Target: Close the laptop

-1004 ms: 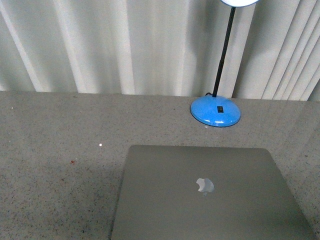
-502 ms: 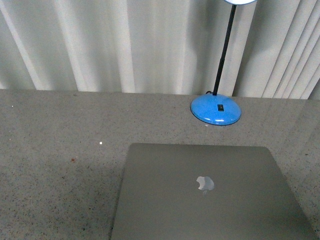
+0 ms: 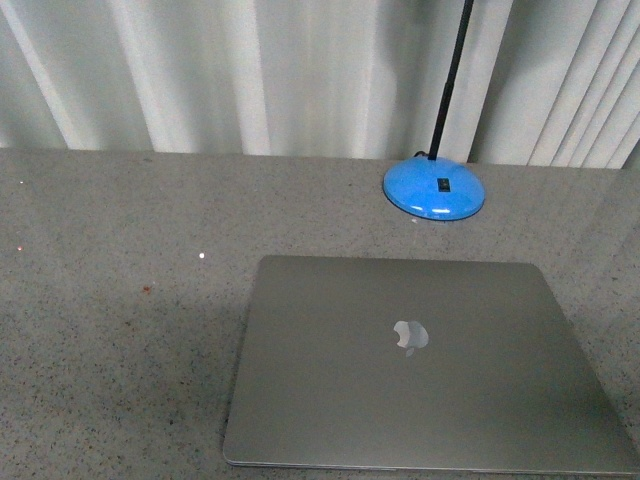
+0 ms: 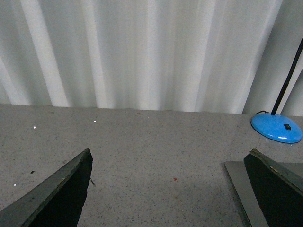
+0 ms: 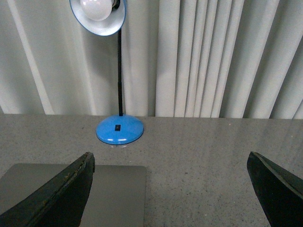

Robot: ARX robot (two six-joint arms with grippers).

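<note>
The grey-silver laptop (image 3: pixel 420 365) lies flat and shut on the speckled grey table (image 3: pixel 110 300), lid up with the apple logo (image 3: pixel 410 336) showing. Keyboard and screen are hidden. Neither gripper shows in the front view. My left gripper (image 4: pixel 168 177) is open and empty above the bare table, with a corner of the laptop (image 4: pixel 239 182) by one finger. My right gripper (image 5: pixel 173 179) is open and empty, with the laptop's corner (image 5: pixel 118 194) beside one finger.
A desk lamp with a round blue base (image 3: pixel 434 190) and a black stem stands behind the laptop; its base (image 5: pixel 120 129) and lit bulb (image 5: pixel 97 9) show in the right wrist view. White pleated curtains (image 3: pixel 200 70) hang along the table's far edge.
The front view has tilted down: the laptop and lamp base sit higher in the frame, and the laptop's front edge now shows. The laptop itself lies as before.
</note>
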